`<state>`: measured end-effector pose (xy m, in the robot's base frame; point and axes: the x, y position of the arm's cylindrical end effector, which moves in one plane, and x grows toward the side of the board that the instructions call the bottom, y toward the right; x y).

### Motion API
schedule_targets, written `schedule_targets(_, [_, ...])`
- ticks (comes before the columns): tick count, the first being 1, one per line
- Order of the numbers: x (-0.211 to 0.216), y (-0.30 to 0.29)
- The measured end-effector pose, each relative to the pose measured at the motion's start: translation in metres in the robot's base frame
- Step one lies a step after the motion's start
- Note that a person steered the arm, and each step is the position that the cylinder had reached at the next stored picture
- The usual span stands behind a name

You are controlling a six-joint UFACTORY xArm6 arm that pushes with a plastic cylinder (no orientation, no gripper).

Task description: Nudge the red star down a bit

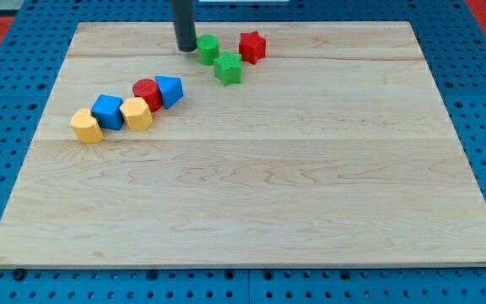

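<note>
Yellow block (86, 126) nearest, at the left of the desk (251, 211). Red star (252, 46) near the view's top, right of the green cylinder (208, 49). My tip (185, 48) just left of that cylinder; no hand fitted. Nudge seemingly not begun.

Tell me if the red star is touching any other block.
Apart. The red star sits clear of the green star and green cylinder, bare wood between; my tip is left of them.
</note>
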<state>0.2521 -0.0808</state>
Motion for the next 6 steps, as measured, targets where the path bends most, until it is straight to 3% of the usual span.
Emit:
schedule_targets(2, [-0.029,0.038])
schedule_targets(3, [-0.029,0.1])
schedule_targets(6, [-0.008,0.115])
